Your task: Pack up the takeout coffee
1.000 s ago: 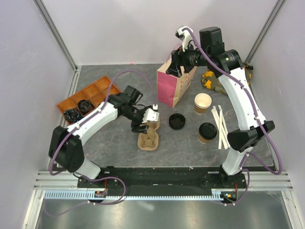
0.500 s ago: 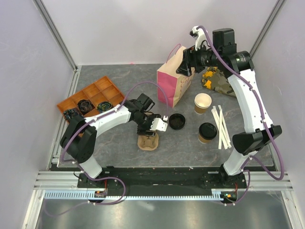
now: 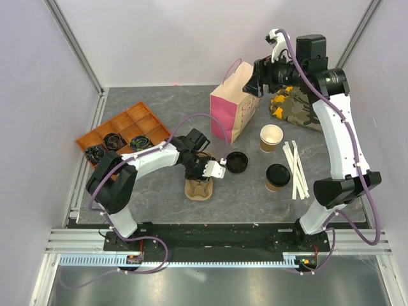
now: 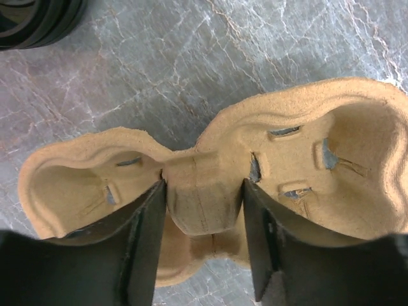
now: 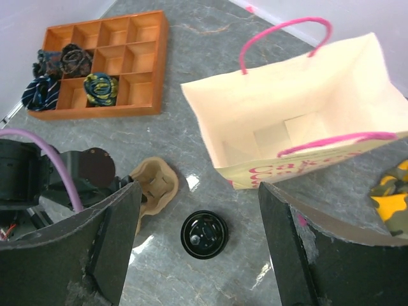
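- Over the pulp cup carrier [image 4: 306, 159], the left gripper [image 4: 204, 191] straddles the middle ridge, its jaws close against both flanks; whether they pinch it yet cannot be told. So narrow a hold could let the light carrier swing or slip on a lift
- Just beside the carrier lies the loose black lid [image 3: 237, 162], which a sideways drag might knock
- Well apart, to the right, the takeout coffee [image 3: 278, 176] stands upright and lidded beside the wooden sticks [image 3: 295, 169], with the lidless cup [image 3: 271, 138] behind it (an easy pair to confuse)
- Above the open-mouthed paper bag [image 5: 287, 121] hangs the right gripper [image 5: 199, 188], fingers wide apart and empty; a nudge could topple such light paper
- Underneath is a grey marbled table [image 3: 255, 197], slightly glossy, closed in by pale lilac walls [image 3: 38, 76] and aluminium posts [image 3: 73, 44]
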You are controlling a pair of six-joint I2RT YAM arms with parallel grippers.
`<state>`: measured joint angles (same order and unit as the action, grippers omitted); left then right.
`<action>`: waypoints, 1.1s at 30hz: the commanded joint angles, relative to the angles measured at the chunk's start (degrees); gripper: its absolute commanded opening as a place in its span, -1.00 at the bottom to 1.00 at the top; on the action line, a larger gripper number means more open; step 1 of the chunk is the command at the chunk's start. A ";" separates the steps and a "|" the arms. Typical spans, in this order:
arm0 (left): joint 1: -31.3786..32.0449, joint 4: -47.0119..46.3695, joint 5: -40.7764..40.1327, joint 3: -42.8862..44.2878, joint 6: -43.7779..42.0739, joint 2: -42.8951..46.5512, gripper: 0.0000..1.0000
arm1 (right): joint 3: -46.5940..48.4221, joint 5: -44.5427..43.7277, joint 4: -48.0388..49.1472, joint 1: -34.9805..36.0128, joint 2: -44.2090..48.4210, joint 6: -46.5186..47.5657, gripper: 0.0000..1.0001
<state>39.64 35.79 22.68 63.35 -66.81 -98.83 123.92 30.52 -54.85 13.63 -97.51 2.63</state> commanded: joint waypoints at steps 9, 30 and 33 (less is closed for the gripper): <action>0.18 1.47 2.28 -3.06 8.00 12.76 -0.25 | 5.01 -4.69 9.40 -9.84 -1.00 -4.65 0.78; -0.61 4.55 3.17 -5.52 32.97 32.73 -0.28 | 9.24 1.81 31.20 -13.36 -21.13 2.46 0.50; -0.97 4.64 2.81 -6.40 32.53 33.61 -0.27 | 9.24 3.22 31.73 -13.36 -23.42 2.64 0.47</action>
<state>39.24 40.25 25.26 57.91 -37.32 -67.29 130.30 30.04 -29.12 0.30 -119.52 4.21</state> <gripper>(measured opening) 0.491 0.749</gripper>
